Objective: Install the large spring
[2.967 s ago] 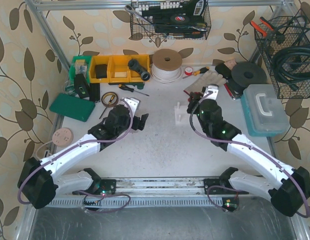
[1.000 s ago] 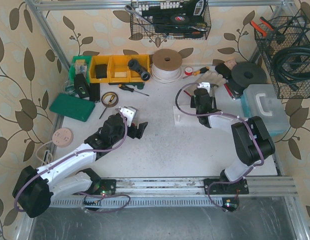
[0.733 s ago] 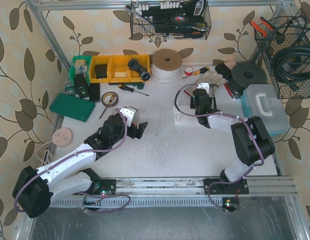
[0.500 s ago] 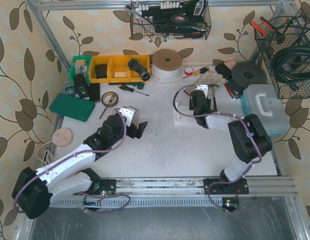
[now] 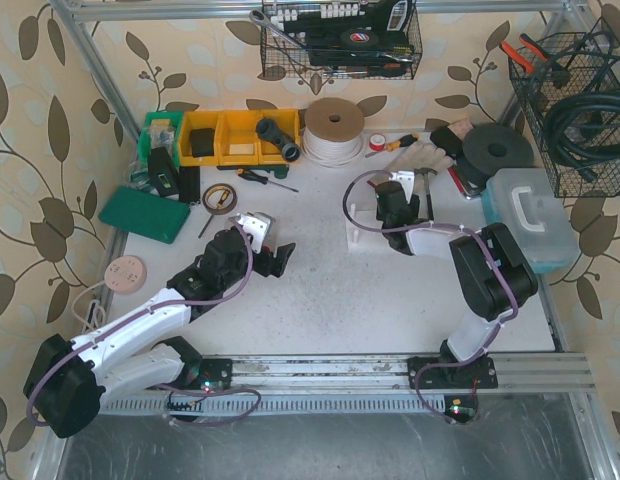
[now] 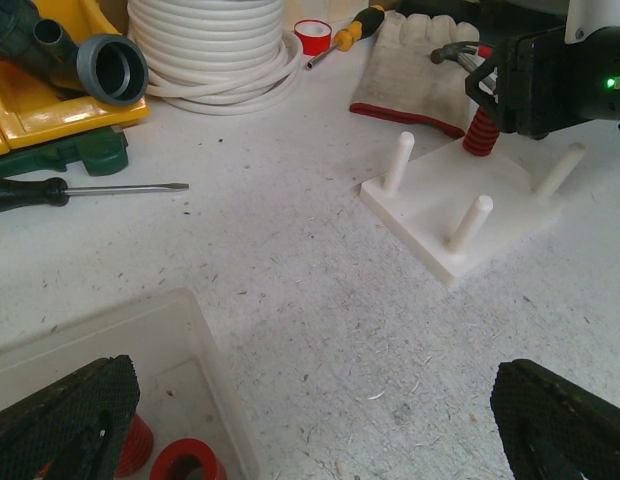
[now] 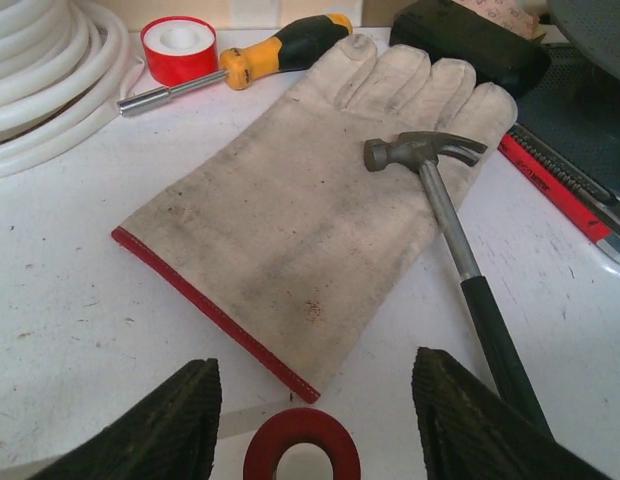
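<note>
The large spring [image 6: 479,132] stands upright on the peg board's [image 6: 445,205] far peg, directly beneath the right tool's [image 7: 315,400] wide-spread fingers.

table [image 5: 310,290]: white, scuffed; centre: peg base [image 6: 440,215]; far: hose coil [image 5: 333,130], yellow bins [image 5: 235,137], glove [image 7: 290,210], hammer [image 7: 460,240]; left: green case [image 5: 145,214]; right: lidded box [image 5: 530,220]
</note>
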`<state>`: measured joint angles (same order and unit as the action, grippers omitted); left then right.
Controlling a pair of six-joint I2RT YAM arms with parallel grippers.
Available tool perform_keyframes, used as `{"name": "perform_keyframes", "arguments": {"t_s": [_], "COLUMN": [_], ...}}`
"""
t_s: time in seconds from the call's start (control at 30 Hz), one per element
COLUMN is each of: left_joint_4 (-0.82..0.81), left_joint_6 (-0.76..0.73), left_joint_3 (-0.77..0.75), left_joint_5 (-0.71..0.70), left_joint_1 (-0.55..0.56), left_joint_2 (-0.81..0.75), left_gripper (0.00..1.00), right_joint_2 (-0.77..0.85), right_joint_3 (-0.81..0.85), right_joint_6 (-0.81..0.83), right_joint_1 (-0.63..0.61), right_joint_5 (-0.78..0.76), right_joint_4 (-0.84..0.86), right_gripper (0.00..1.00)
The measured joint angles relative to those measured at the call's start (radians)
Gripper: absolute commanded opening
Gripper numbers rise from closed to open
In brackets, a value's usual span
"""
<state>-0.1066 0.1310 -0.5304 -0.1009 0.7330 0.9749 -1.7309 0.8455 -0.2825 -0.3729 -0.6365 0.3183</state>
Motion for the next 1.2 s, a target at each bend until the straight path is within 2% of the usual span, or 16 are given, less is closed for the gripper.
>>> {"name": "perform_keyframes", "arguments": {"t_s": [0.23,0.47,0.53,0.6,0.7,0.83,0.93,1.2], "left_joint_4": [0.007,0.021,0.048,0.103,0.178,0.271,0.315,0.401], "left_joint_6": [0.0,0.003,0.013,0.034,0.071,0.121,0.146,0.184], "left_joint_3": [0.0,0.0,-0.007,-0.034,-0.09,-0.156,-0.172,-0.228], "left_joint_5": [-0.003,-0.082,-0.118,-0.161,-0.218,-0.293,-0.324,-0.313], "left_joint_1": [0.0,0.0,0.0,0.0,0.0,0.0,-0.018,-0.157], "left_joint_2": [0.0,0.017,0.036,0.06,0.074,0.074,0.072,0.18], "left_gripper": [0.98,0.98,0.98,0.98,0.96,0.89,0.79,0.53], "right_joint_2": [0.072,0.241,0.301,0.374,0.481,0.623,0.71,0.829], "right_joint_3": [0.027,0.181,0.191,0.191,0.183,0.137,0.079,-0.093], "right_joint_6": [-0.004,-0.007,-0.006,-0.01,-0.023,-0.035,-0.035,-0.037], "right_joint_1": [0.007,0.054,0.056,0.056,0.056,0.05,0.032,-0.003], "right_joint_5": [0.023,0.15,0.176,0.208,0.266,0.36,0.433,0.499], "right_joint_4": [-0.1,-0.347,-0.399,-0.459,-0.526,-0.599,-0.644,-0.666], "right_gripper": [0.7,0.75,0.8,0.97,1.0,1.0,0.99,0.96]}}
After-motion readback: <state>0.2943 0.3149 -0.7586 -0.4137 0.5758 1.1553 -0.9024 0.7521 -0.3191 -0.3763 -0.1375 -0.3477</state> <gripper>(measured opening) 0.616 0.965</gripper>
